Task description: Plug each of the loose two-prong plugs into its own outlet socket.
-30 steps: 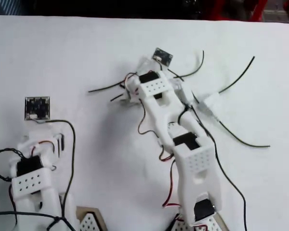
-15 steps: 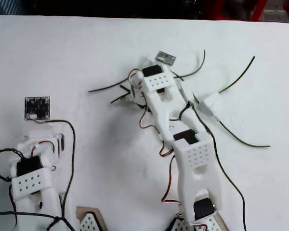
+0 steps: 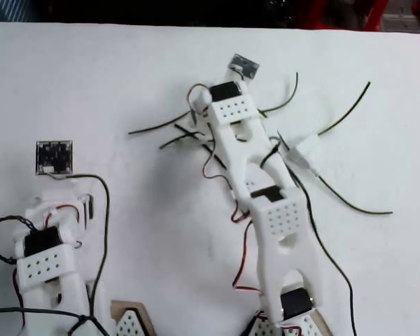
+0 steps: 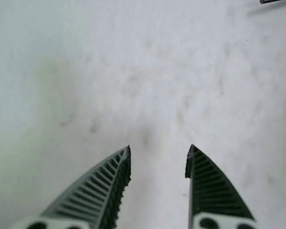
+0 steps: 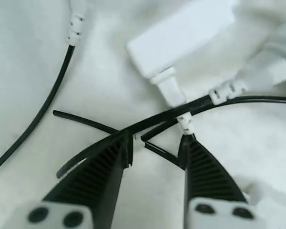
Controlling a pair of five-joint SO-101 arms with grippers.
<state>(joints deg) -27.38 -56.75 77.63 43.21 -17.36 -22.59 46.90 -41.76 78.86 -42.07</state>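
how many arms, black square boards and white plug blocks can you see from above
arms: 2, left arm and right arm
black square boards: 2
white plug block: 1 clear of the arm
total: 5

The flat white table surface [image 3: 112, 77] spans the high view up to a dark strip of room behind its far edge, where red frame parts [image 3: 336, 14] stand near one corner and a blue-striped item [image 3: 14, 8] at the other
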